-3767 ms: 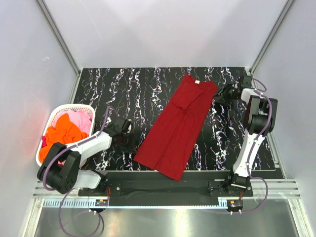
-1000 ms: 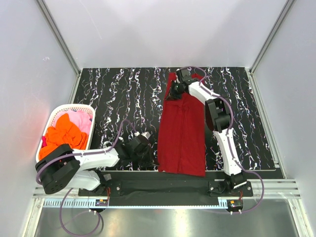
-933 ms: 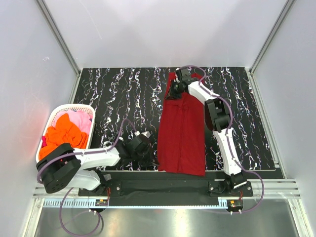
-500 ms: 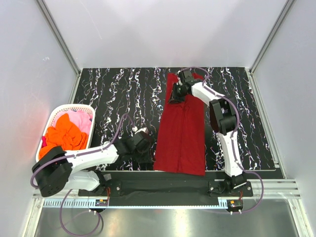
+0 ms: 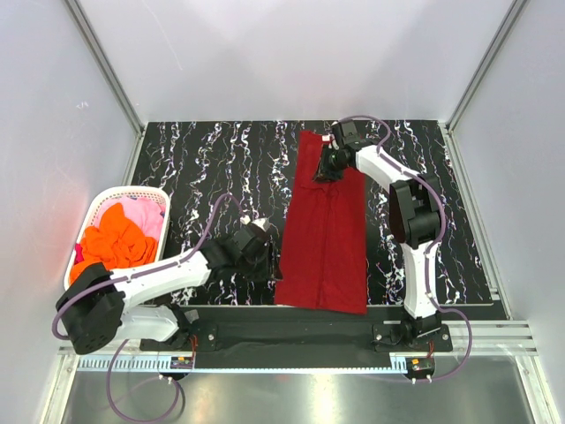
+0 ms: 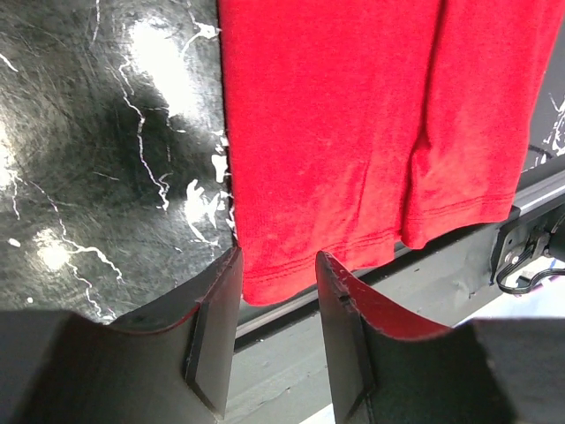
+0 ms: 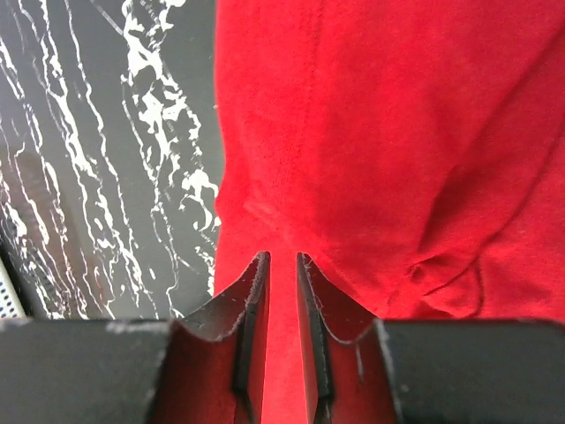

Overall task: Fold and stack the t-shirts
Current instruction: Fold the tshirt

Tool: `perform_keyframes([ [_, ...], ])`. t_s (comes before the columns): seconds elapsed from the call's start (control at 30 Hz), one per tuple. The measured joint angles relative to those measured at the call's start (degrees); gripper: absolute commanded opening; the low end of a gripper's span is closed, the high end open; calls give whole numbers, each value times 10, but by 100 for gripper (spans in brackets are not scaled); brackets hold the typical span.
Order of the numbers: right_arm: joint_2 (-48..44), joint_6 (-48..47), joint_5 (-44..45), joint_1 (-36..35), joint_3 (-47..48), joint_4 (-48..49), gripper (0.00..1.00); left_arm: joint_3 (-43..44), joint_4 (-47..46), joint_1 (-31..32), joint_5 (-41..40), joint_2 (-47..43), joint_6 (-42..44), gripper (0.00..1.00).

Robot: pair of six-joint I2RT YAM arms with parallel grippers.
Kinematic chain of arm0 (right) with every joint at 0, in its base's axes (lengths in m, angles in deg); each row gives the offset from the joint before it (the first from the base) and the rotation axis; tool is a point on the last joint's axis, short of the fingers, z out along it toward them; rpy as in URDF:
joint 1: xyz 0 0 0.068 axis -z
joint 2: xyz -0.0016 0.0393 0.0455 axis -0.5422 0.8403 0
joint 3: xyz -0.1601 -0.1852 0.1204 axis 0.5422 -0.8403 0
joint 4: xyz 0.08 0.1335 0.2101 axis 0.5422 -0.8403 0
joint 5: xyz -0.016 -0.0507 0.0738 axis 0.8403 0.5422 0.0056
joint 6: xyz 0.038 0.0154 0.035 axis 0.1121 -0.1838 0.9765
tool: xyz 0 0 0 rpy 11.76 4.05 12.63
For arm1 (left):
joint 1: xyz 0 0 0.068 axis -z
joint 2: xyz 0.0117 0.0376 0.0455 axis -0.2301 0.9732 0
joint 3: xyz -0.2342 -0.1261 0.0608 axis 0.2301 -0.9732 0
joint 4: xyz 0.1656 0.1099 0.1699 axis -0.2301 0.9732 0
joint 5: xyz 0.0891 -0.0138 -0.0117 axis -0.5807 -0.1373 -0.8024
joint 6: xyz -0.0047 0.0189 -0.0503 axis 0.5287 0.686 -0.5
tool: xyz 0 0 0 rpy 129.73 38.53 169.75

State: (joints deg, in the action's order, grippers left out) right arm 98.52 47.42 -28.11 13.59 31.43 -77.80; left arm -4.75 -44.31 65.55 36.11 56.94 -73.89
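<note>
A dark red t-shirt (image 5: 324, 237), folded into a long strip, lies flat on the black marbled table (image 5: 212, 177). It runs from the far middle to the near edge. My left gripper (image 5: 261, 253) sits low beside the shirt's near left corner. In the left wrist view the left gripper (image 6: 278, 258) is open and empty, with the shirt's hem (image 6: 353, 159) just ahead. My right gripper (image 5: 332, 164) hovers over the shirt's far end. In the right wrist view the right gripper (image 7: 282, 258) stands a narrow slit apart, and flat red cloth (image 7: 397, 132) shows through the gap. Orange (image 5: 113, 243) and pink (image 5: 146, 215) t-shirts fill the basket.
A white plastic basket (image 5: 95, 209) stands at the table's left edge. A black rail (image 5: 291, 331) runs along the near edge under the shirt's hem. Grey walls and metal posts close in the table on three sides.
The left gripper has opened and let go of the shirt's near corner. The right gripper has parted slightly and shifted right over the far end. The shirt now lies flat.
</note>
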Motion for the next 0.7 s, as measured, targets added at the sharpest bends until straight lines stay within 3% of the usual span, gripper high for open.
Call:
perform_keyframes([
  [0.47,53,-7,11,13,1,7,26,-3,-27,-25,75,43,39,45],
  [0.57,49,-6,16,13,1,3,30,-3,-27,-25,88,50,55,46],
  [0.7,23,-4,39,13,1,-37,45,-3,-25,-28,100,51,77,51],
])
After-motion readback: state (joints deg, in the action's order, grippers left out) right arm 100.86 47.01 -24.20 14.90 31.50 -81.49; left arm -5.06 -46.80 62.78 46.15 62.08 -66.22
